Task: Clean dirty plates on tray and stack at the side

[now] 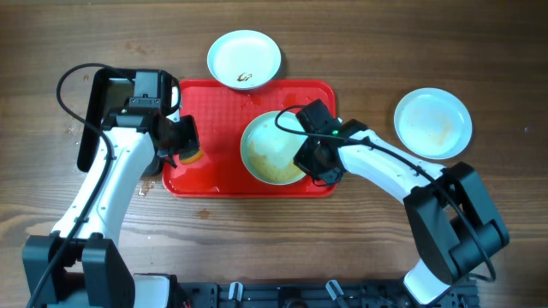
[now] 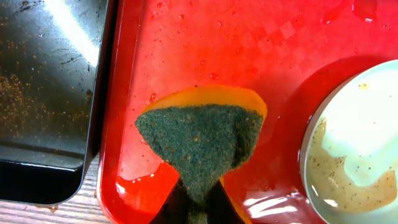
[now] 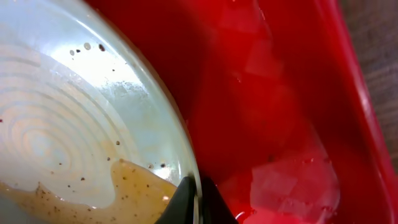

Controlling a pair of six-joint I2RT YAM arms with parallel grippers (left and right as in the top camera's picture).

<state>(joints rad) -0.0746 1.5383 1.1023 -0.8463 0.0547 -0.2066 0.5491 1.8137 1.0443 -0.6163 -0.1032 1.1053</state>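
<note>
The right gripper (image 3: 194, 200) pinches shut on the rim of the dirty plate (image 1: 270, 147) lying on the red tray (image 1: 214, 178). The left gripper (image 2: 198, 208) clamps a sponge (image 2: 199, 140) over the tray's left side. Lifting may let the wet rim slip, or tip brown liquid (image 3: 124, 193) out. No writing is legible.

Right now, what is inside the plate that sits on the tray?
A brownish liquid with dark specks pools along one side of the plate; the rest is pale and wet. The right gripper, shut on the rim, covers a little of it in the overhead view.
</note>
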